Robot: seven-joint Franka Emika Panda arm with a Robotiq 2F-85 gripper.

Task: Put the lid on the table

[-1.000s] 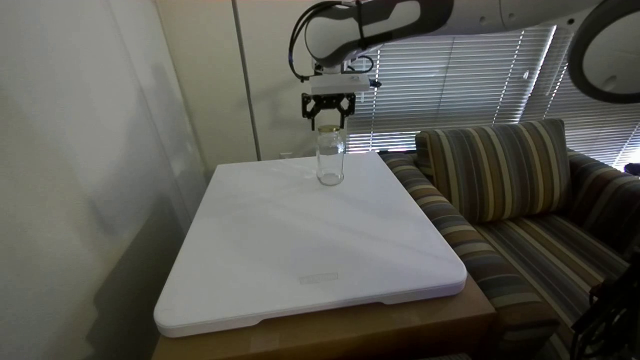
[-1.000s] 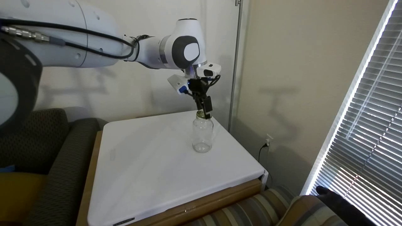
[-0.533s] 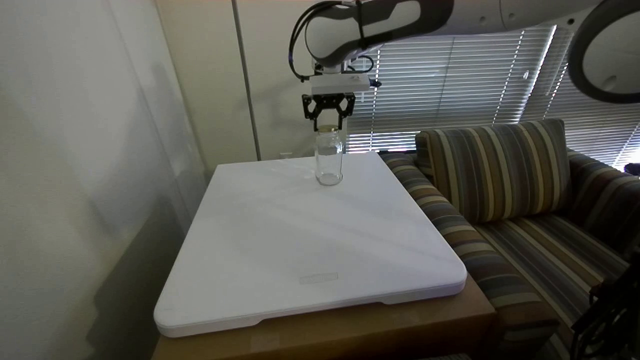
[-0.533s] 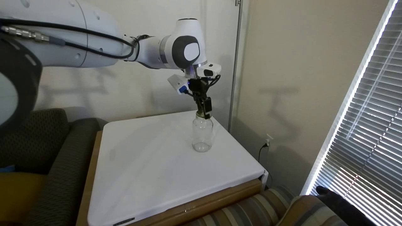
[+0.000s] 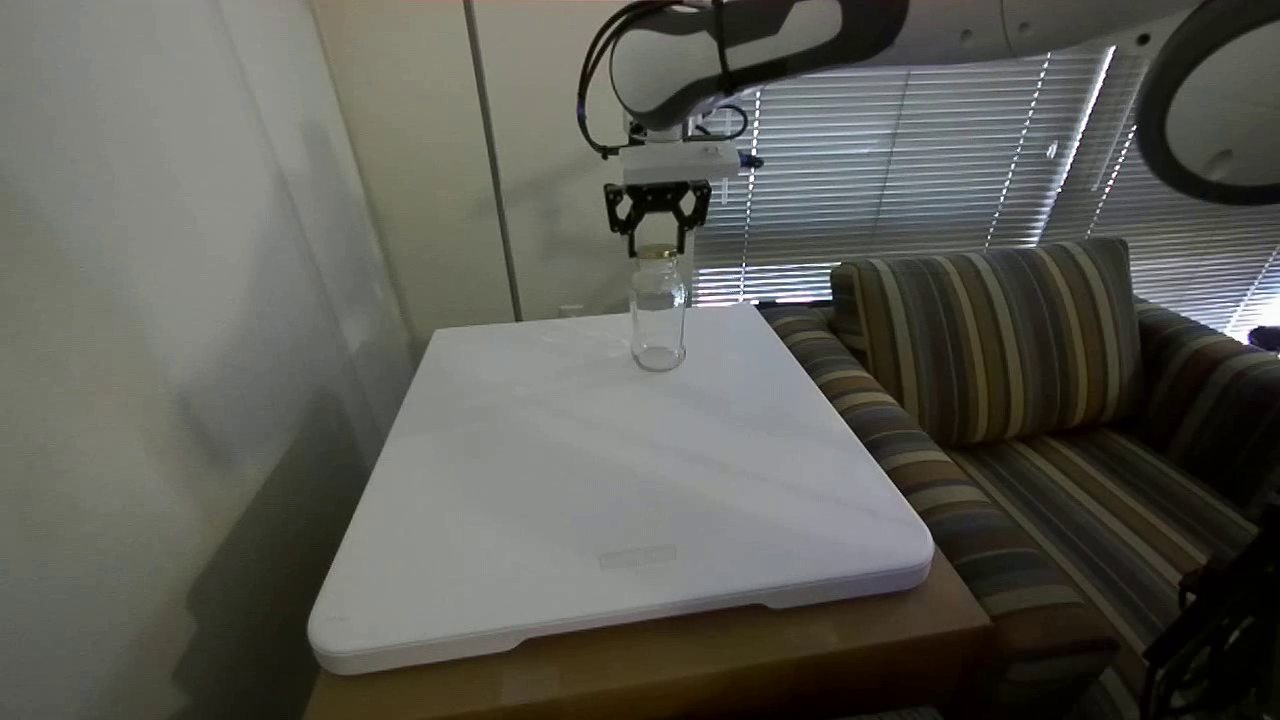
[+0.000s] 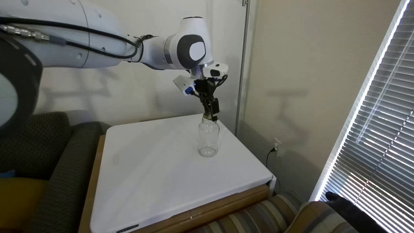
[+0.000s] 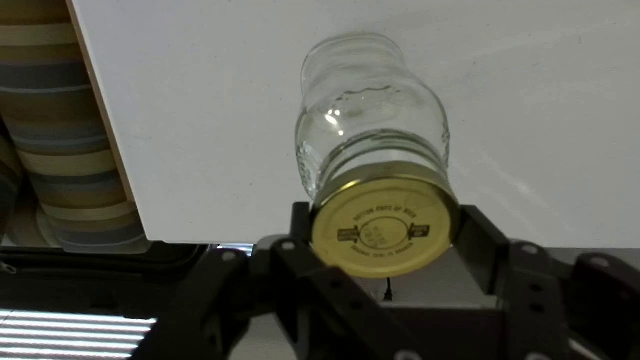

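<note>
The round pale-yellow lid point(image 7: 395, 200), printed on top and gold at its edge, is pinched between the black fingers point(image 7: 482, 235) of my gripper point(image 7: 385, 220). Both fingers press its sides from above, and the gripper is shut on it. Directly under it a clear glass jar point(image 7: 370, 100) stands upright on the white table point(image 7: 210, 125). The lid sits slightly tilted at the jar's mouth; whether it touches the glass I cannot tell. Both exterior views show the gripper point(image 5: 656, 249) over the jar point(image 6: 208, 137), near the far side of the table point(image 5: 600, 470).
A striped sofa point(image 5: 1000, 350) borders the table, its armrest against the edge. A wall point(image 5: 180, 300) rises on the opposite side. A dark sofa point(image 6: 77, 161) stands along another edge. Window blinds point(image 5: 880, 180) hang behind.
The fingers have come together onto the lid, and the jar shifted very slightly as they closed. Since then gripper and lid have risen a little while the jar's base stays in place.
</note>
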